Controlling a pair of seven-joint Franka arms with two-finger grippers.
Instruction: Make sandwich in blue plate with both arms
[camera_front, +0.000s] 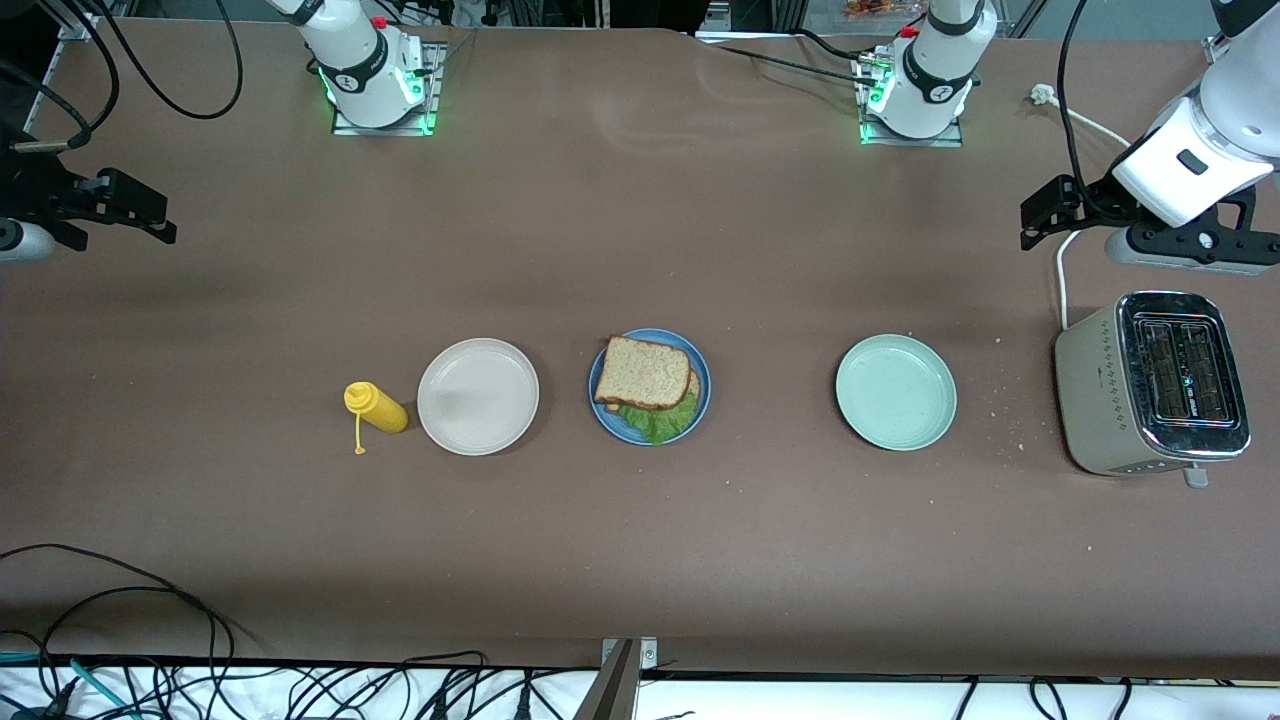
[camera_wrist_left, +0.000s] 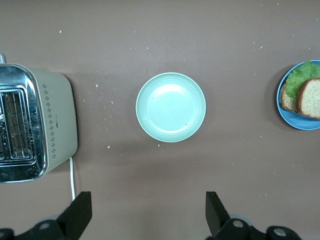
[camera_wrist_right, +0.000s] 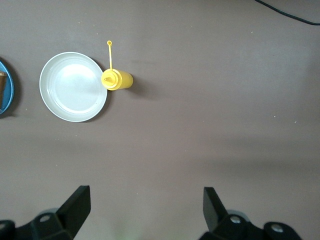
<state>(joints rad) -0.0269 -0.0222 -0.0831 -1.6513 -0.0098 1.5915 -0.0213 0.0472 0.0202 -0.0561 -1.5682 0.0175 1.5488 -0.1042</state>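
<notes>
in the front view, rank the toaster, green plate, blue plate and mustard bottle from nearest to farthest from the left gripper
The left gripper hangs open at its own arm's end of the table.
1. Toaster, nearest to it at that end.
2. Green plate, next along the row.
3. Blue plate, mid-table, holding the sandwich.
4. Mustard bottle, toward the right arm's end.

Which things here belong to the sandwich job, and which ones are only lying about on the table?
Belong to the job:
- sandwich, on the blue plate
- blue plate
- left gripper, open, above the table
- right gripper, open, above the table

Only lying about:
- beige-white plate
- mint-green plate
- yellow bottle, beside the beige-white plate
- toaster
</notes>
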